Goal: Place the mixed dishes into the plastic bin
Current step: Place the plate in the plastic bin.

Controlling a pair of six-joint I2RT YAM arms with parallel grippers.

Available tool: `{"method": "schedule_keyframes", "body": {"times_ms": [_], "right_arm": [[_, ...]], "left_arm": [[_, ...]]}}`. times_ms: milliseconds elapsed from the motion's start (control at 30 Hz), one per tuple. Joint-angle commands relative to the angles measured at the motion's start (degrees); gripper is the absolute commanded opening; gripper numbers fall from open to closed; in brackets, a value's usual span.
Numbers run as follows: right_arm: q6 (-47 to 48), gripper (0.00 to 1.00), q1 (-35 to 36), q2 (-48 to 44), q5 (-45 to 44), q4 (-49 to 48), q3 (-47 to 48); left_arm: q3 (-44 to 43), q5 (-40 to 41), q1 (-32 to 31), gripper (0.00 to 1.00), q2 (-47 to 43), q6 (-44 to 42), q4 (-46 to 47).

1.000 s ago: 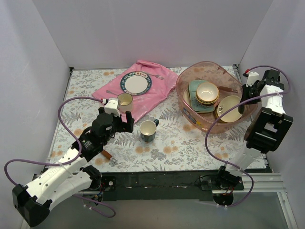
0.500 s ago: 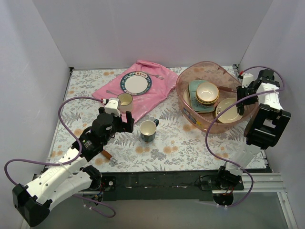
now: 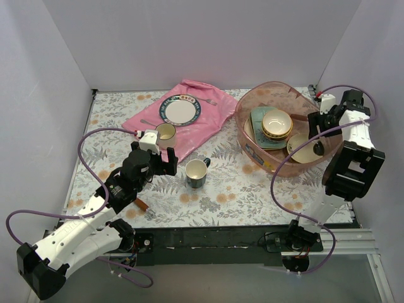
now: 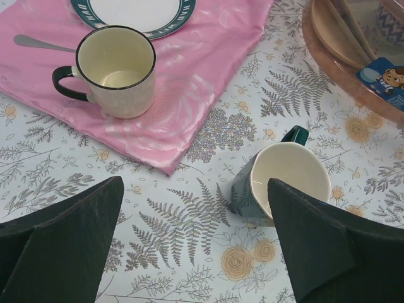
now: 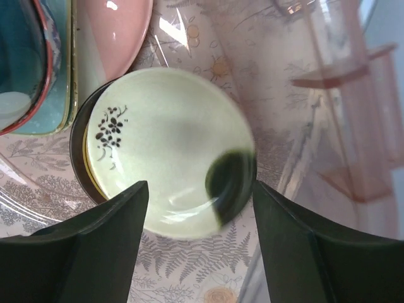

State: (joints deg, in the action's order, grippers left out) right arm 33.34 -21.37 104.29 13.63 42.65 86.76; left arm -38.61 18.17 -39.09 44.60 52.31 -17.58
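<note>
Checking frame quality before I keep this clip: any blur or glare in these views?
Right wrist view: the yellow plate is smeared along its dark rim, white glare on the pink plate and bin wall. Left wrist view: cream mug and green mug sharp. Top view: evenly lit, soft shadows.

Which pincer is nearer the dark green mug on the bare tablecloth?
Left. The left pincer sits just left of the dark green mug, open; the right pincer hovers over the plastic bin.
</note>
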Motion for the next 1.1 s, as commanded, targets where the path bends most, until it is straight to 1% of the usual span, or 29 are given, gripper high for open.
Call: {"method": "schedule_keyframes", "body": {"times_ms": [0, 267, 367, 400, 433, 467, 500, 533, 567, 600, 700, 767, 800, 833, 900, 933, 967, 1000, 1067], "right_arm": [[1.37, 0.76, -1.49, -5.76, -0.63, -3.28, -0.8], [1.9, 0.78, -1.31, -10.77, 4.73, -2.93, -1.68], [1.9, 0.77, -1.31, -13.84, 9.74, -2.31, -3.34], [1.81, 0.77, -1.22, -16.11, 13.58, -2.23, -4.14], [0.6, 0.77, -1.31, -17.44, 15.45, -2.14, -5.19], [-0.29, 0.77, -1.31, -20.59, 17.55, -3.35, -8.07], [-1.17, 0.77, -1.31, -22.36, 21.75, -4.15, -9.93], [-2.04, 0.77, -1.31, -24.2, 23.36, -5.11, -11.6], [-5.19, 0.77, -1.31, -27.96, 24.59, -8.69, -13.27], [-6.35, 0.77, -1.31, -29.83, 26.87, -10.12, -16.59], [-10.13, 0.77, -1.31, -35.99, 31.44, -13.99, -20.47], [-12.06, 0.77, -1.31, -39.93, 33.47, -15.66, -22.5], [-14.42, 0.77, -1.22, -41.17, 35.13, -18.19, -23.56], [-15.66, 0.77, -1.31, -42.58, 36.2, -19.7, -26.79], [-19.6, 0.77, -1.22, -46.18, 39.61, -24.69, -30.23], [-20.76, 0.77, -1.31, -47.06, 41.03, -26.81, -33.55], [-21.91, 0.77, -1.22, -48.9, 42.61, -28.75, -35.5], [-22.96, 0.77, -1.31, -49.7, 45.15, -30.51, -37.0], [-25.86, 0.78, -1.31, -51.54, 47.27, -35.78, -41.48]], "left_arm": [[0.38, -0.6, 0.33, 0.98, -0.3, -0.9, 0.27], [0.73, -2.61, 0.33, 0.98, -0.48, -0.99, 0.8], [0.82, -3.49, 0.33, 0.98, -0.65, -0.81, 1.15], [0.73, -4.11, 0.33, 0.98, -0.83, -0.72, 1.24], [0.82, -4.29, 0.33, 0.98, -0.83, -0.72, 1.32], [0.9, -4.55, 0.33, 0.98, -1.0, -0.55, 1.59], [1.08, -5.25, 0.33, 0.98, -1.18, -0.46, 1.85], [1.17, -5.52, 0.33, 0.98, -1.27, -0.37, 2.03], [1.17, -5.78, 0.33, 0.98, -1.36, -0.28, 2.2], [1.34, -6.13, 0.33, 0.98, -1.62, -0.02, 2.38], [1.69, -6.92, 0.33, 0.98, -1.97, 0.86, 2.9], [1.52, -7.98, 0.33, 0.98, -1.89, 2.96, 2.64], [1.43, -8.5, 0.33, 0.98, -1.88, 4.1, 2.29], [1.35, -9.72, 0.33, 0.98, -2.15, 5.59, 2.12], [1.08, -11.4, 0.33, 0.98, -2.59, 9.9, 1.15], [0.91, -12.19, 0.33, 0.98, -3.28, 11.39, 0.71], [0.82, -14.11, 0.33, 0.98, -3.73, 14.02, 0.62], [0.9, -15.09, 0.33, 0.98, -4.34, 15.09, 0.45], [1.17, -17.72, 0.33, 0.98, -6.0, 17.55, 0.45]]}}
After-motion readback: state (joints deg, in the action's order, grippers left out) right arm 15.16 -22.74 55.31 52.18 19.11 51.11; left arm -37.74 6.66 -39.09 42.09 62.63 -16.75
